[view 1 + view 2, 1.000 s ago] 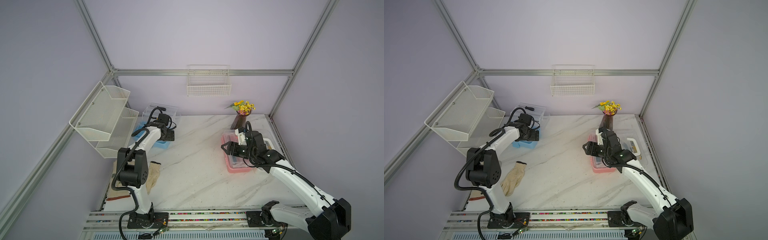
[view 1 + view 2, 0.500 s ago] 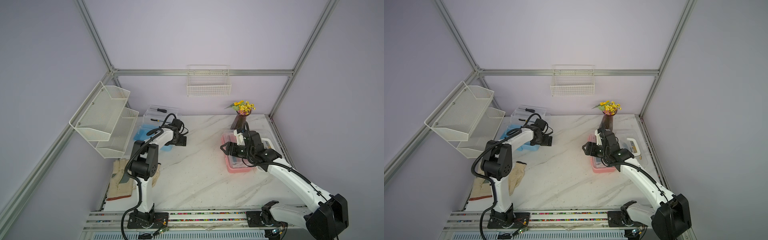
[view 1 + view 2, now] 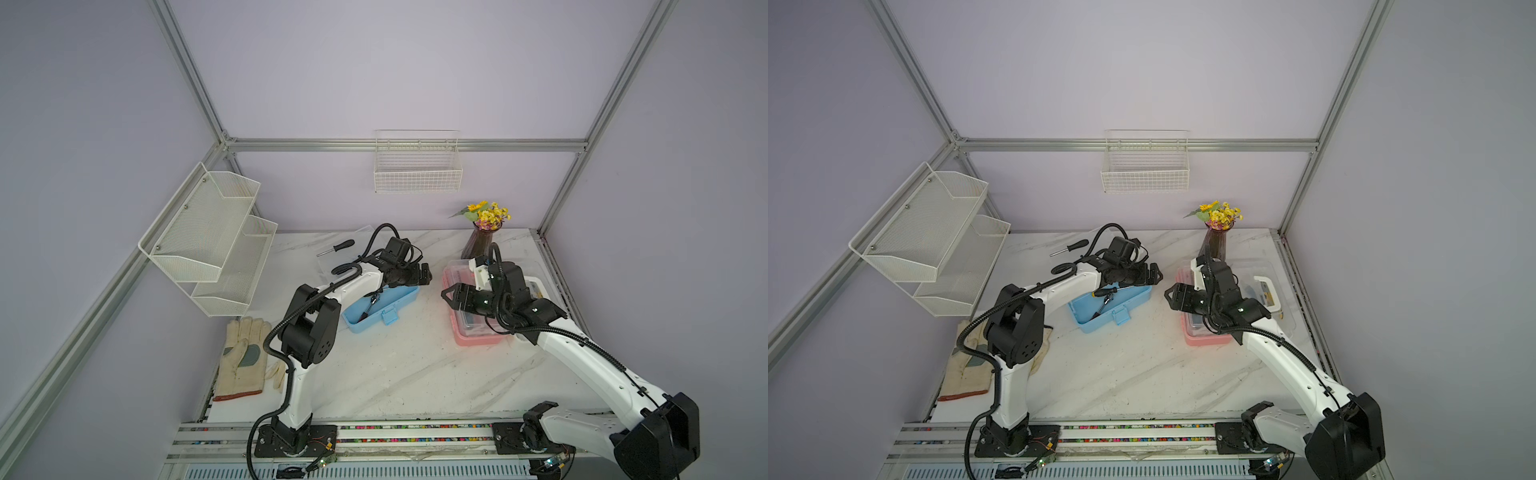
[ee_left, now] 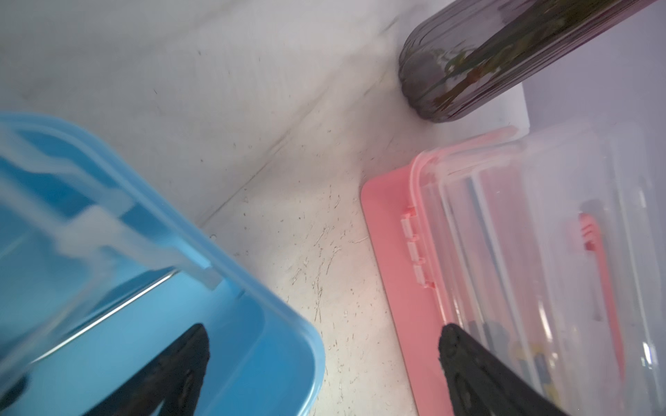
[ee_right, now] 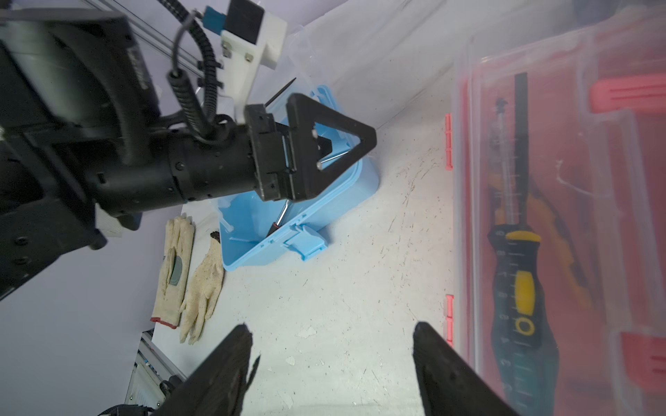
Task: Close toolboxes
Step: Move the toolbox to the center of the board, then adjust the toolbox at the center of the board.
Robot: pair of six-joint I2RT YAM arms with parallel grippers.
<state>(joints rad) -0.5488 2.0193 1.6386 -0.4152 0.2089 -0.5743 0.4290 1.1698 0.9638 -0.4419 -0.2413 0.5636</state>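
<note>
My left gripper (image 3: pixel 424 275) hung wide open and empty, right over the corner of the blue toolbox (image 3: pixel 380 307), which sat open below it with tools showing. My right gripper (image 3: pixel 448 296) was spread too and holding nothing, with the pink toolbox (image 3: pixel 478 338) just beside it, looking shut. My take: hook the blue one's clear lid (image 3: pixel 328 259) from behind, swing it over and press by the latch (image 3: pixel 389 316). The tight bit was the strip of worktop (image 3: pixel 415 374) between both grippers. Farther beyond stood the vase (image 3: pixel 478 245) and the white toolbox (image 3: pixel 1268 291). There was plenty of bare room back toward my bases.
</note>
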